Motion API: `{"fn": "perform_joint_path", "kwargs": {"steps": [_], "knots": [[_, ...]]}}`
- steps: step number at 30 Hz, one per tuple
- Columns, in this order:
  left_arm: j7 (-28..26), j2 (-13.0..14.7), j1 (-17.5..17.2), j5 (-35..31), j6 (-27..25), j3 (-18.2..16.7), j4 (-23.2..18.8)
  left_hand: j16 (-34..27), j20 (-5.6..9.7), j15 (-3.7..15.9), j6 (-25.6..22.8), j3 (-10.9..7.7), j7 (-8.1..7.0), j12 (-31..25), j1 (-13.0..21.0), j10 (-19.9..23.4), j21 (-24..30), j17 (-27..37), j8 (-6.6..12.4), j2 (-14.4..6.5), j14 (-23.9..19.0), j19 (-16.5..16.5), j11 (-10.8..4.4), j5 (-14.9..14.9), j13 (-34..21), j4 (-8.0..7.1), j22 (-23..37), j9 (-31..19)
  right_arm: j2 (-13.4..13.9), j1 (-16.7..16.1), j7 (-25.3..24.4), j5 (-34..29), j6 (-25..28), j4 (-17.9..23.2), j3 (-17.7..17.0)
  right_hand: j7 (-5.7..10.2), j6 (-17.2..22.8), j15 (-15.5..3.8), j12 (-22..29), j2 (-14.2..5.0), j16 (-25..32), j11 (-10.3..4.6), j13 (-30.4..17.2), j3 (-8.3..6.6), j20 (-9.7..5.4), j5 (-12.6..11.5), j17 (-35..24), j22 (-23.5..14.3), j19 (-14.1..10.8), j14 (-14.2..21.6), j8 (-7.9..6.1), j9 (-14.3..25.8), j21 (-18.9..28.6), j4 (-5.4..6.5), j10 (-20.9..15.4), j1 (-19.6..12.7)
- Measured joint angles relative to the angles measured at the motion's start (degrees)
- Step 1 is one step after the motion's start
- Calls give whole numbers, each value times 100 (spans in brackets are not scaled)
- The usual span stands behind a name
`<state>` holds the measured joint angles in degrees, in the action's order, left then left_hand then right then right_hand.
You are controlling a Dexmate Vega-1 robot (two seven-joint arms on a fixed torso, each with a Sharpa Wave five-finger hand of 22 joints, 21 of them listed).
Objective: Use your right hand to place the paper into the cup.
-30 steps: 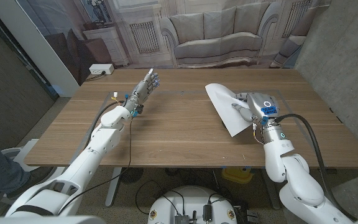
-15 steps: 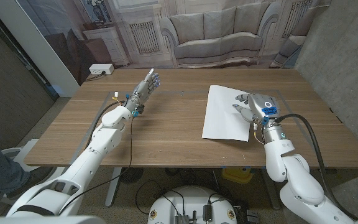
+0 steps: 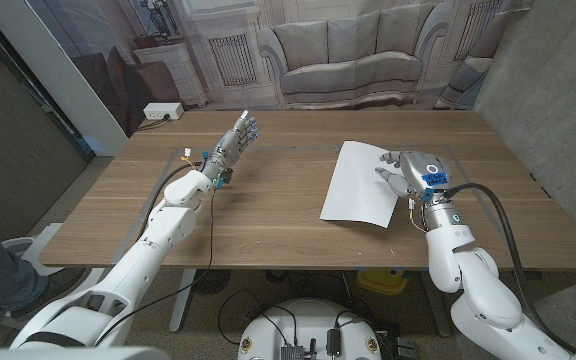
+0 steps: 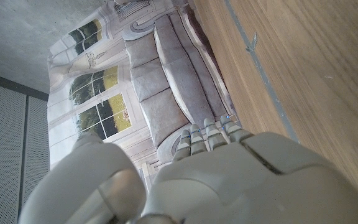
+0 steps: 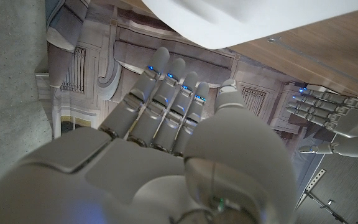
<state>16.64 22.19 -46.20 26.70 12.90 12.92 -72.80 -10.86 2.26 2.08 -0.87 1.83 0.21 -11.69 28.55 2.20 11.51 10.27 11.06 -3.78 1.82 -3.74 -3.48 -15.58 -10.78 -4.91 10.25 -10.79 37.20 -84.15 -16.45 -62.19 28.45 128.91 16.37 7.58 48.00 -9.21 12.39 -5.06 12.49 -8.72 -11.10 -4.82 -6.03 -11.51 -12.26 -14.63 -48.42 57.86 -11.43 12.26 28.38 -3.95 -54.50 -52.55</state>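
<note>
**A:** Where's the paper (image 3: 360, 183) right now?

**B:** It's a white sheet on the right half of the table (image 3: 268, 215), lying more or less flat, with your right hand (image 3: 408, 172) at its right edge. From the head view your fingers reach onto or just over that edge, but I can't tell whether you're pinching the sheet or only touching it. In the right wrist view the fingers (image 5: 166, 87) look straight and close together, with the sheet beyond their tips (nothing visibly clamped there).

**A:** And the other hand?

**B:** Your left hand (image 3: 236, 135) is raised over the far left part of the table, fingers extended and holding nothing. It's well apart from the paper.

**A:** So which step am I on?

**B:** I'd say you're at the pick-up: getting a real hold on the sheet. No cup appears in these views, so you'll need to locate it. A flat sheet won't fit as it lies; you'll probably have to gather or crumple it first.
</note>
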Motion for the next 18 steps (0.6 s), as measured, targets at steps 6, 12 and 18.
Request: {"fn": "perform_joint_path", "kwargs": {"steps": [6,12,18], "knots": [[-8,8,-18,8,0,5,-24,0,0,0,0,16,0,0,-1,0,0,0,0,1,0,0,0,0,0,-16,0,0,28,-20,-34,2,14,34,1,0,0,30,0,23,-21,-10,0,18,21,0,0,0,41,-30,0,0,0,18,9,22],[-17,28,-48,24,0,6,-61,0,0,0,0,16,0,0,-1,0,0,0,0,1,0,0,0,0,0,-16,0,0,48,-38,-61,1,22,78,3,0,0,40,0,22,-21,21,0,23,21,0,0,12,41,-83,0,0,-10,23,40,66],[-24,55,-73,53,3,6,-93,0,0,0,0,16,0,0,-1,0,0,0,0,1,0,0,0,0,0,-16,0,0,51,-49,-82,-21,26,108,11,10,-54,34,0,-16,-42,22,0,47,31,0,0,27,92,-89,0,-23,-22,47,40,106]]}}
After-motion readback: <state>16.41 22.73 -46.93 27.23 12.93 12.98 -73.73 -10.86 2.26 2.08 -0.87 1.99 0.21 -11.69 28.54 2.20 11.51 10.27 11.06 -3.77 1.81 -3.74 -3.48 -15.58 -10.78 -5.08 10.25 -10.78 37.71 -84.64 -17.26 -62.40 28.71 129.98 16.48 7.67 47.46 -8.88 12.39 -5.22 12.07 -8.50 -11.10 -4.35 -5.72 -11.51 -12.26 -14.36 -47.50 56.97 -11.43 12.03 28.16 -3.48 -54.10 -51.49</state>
